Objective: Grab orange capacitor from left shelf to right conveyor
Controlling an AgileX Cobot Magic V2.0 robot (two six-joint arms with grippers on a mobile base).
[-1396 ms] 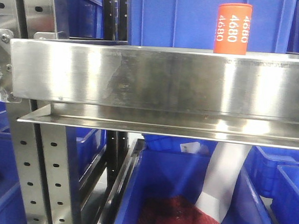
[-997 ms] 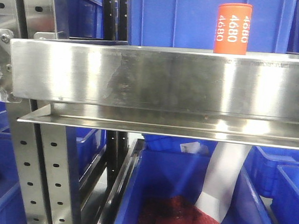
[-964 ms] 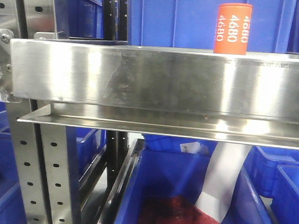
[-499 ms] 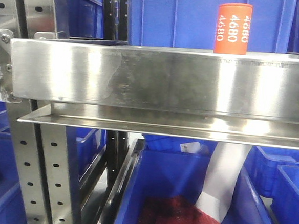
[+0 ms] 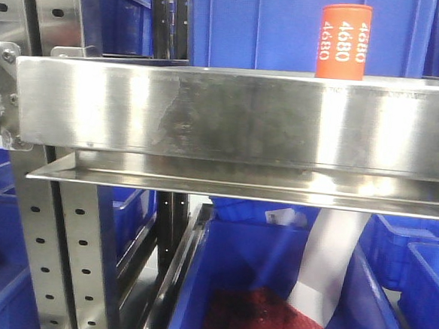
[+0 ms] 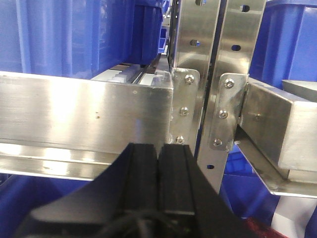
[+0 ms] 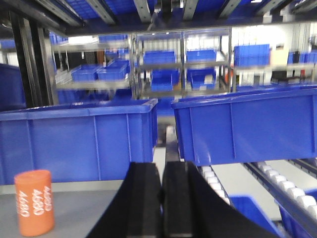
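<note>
Orange capacitor (image 5: 344, 41) on left shelf (image 5: 238, 117), base visible only from right wrist

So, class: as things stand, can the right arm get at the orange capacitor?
Probably yes: the orange capacitor stands on the bare shelf beside the arm's shut jaws, with nothing between them; the jaws must open first.

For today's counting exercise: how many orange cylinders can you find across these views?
1. The orange cylinder stands upright on the steel shelf, behind its front rail at the right; blue bins could hide others.
</note>
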